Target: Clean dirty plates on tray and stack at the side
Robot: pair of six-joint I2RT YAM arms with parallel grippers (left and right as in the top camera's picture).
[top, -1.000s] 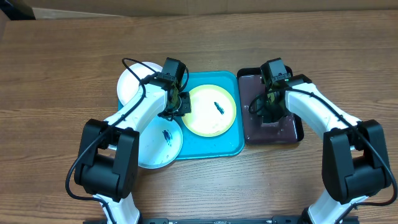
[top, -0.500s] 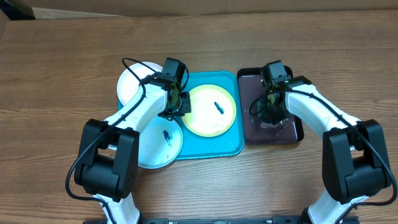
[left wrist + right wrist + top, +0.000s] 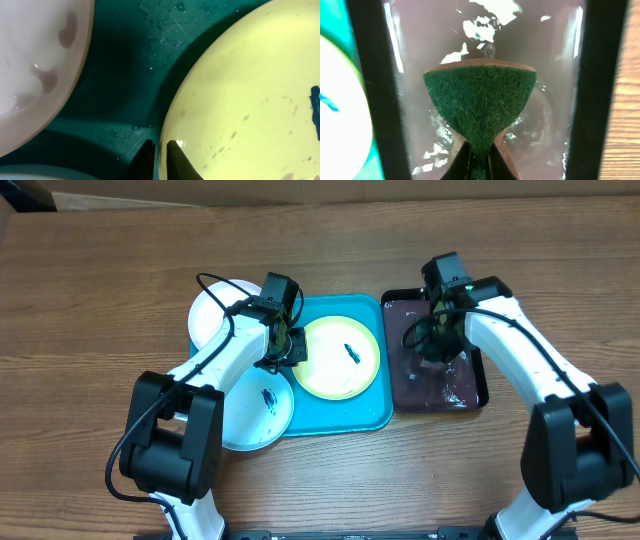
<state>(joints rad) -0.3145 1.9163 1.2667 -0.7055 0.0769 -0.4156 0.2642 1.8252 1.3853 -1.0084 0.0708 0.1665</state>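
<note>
tray point(image 3: 345, 412) turquoise | plate point(image 3: 335, 370) yellow-green, dark blue smear | sponge point(image 3: 480, 102) green, pitted | small tray point(image 3: 601, 75) black

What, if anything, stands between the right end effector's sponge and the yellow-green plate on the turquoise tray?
Only the low walls of the black tray and the turquoise tray. No object lies between the sponge and the yellow-green plate; the left end effector pinches its far rim.

The turquoise tray point(image 3: 362, 416) carries a yellow-green plate point(image 3: 335, 370) (dark smear at centre). The left gripper point(image 3: 290, 348) sits at that plate's left rim. Left of it lie a white plate point(image 3: 210, 315), farther, and a pale blue plate point(image 3: 250, 422), nearer. The right gripper point(image 3: 437, 358) hangs over the black tray point(image 3: 462, 392).
</note>
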